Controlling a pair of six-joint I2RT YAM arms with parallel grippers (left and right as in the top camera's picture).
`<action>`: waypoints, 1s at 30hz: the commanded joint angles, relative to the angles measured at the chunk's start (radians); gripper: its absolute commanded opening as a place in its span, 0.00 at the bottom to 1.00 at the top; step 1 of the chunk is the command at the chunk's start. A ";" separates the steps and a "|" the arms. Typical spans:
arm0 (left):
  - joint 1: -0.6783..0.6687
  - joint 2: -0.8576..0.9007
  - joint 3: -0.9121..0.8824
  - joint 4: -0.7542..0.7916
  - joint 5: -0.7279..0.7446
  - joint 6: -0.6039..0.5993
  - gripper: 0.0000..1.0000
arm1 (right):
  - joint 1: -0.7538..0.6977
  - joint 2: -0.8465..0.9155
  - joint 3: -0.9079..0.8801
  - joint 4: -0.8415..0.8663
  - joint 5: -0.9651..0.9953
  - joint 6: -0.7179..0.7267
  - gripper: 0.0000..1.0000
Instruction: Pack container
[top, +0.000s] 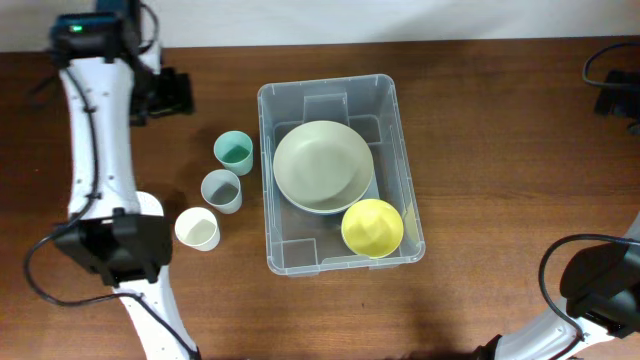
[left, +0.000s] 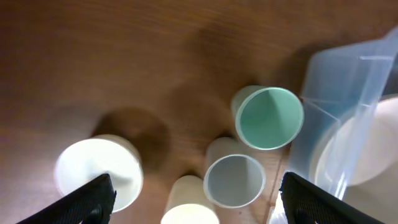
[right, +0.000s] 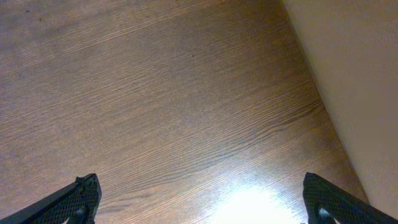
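Observation:
The clear plastic container (top: 390, 120) stands mid-table. It holds stacked pale green bowls (top: 323, 165) and a yellow bowl (top: 372, 227). To its left stand a teal cup (top: 233, 152), a grey cup (top: 221, 189) and a cream cup (top: 197, 229). My left gripper (top: 168, 95) hangs above the table, up and left of the cups. It is open and empty (left: 198, 193). The left wrist view shows the teal cup (left: 268, 118), grey cup (left: 235, 180), cream cup (left: 189, 205), another white cup (left: 99, 171) and the container's wall (left: 339, 87). My right gripper (right: 199, 186) is open over bare wood.
The left arm's white links (top: 100, 150) run down the table's left side, close to the cups. The right arm's elbow (top: 600, 285) sits at the bottom right. The table's edge (right: 311, 81) shows in the right wrist view.

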 joint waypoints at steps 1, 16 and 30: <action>0.043 -0.192 0.062 -0.007 -0.016 -0.043 0.87 | -0.002 0.000 0.013 0.001 0.002 0.009 0.99; 0.079 -0.769 -0.612 0.061 -0.385 -0.321 1.00 | -0.002 0.000 0.013 0.001 0.002 0.009 0.99; 0.262 -0.758 -1.340 0.692 -0.153 -0.363 0.99 | -0.002 0.000 0.013 0.001 0.002 0.009 0.99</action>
